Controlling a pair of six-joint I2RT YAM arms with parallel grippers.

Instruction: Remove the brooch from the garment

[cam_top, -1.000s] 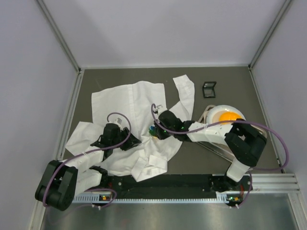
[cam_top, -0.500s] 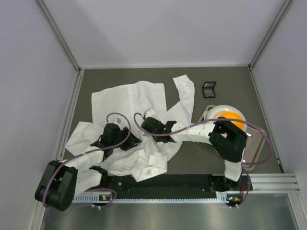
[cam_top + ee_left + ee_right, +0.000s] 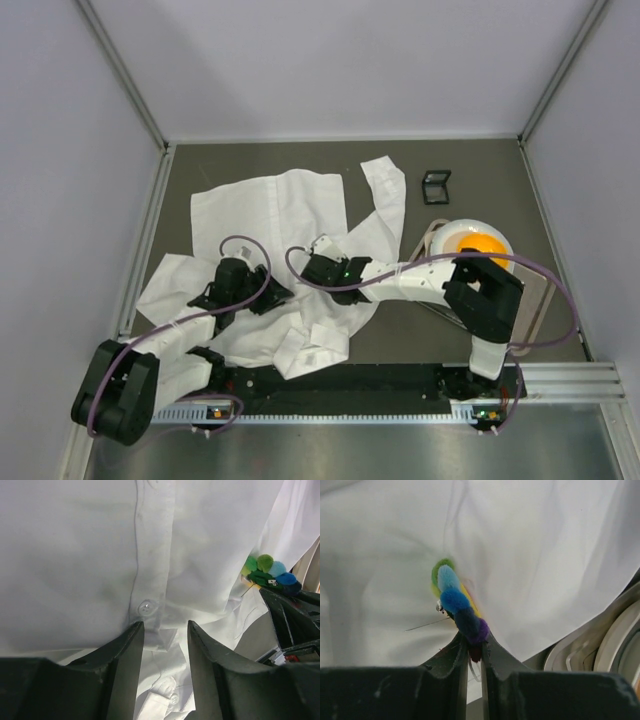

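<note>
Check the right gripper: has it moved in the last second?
Yes. In the top view the right gripper has turned and is pinching the brooch.

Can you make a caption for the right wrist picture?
The right gripper pinches the rainbow brooch, white shirt behind.

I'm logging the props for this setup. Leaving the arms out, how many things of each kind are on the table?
white shirt: 1
brooch: 1
small black case: 1
white bowl with something orange in it: 1
tray: 1
Total: 5
</note>
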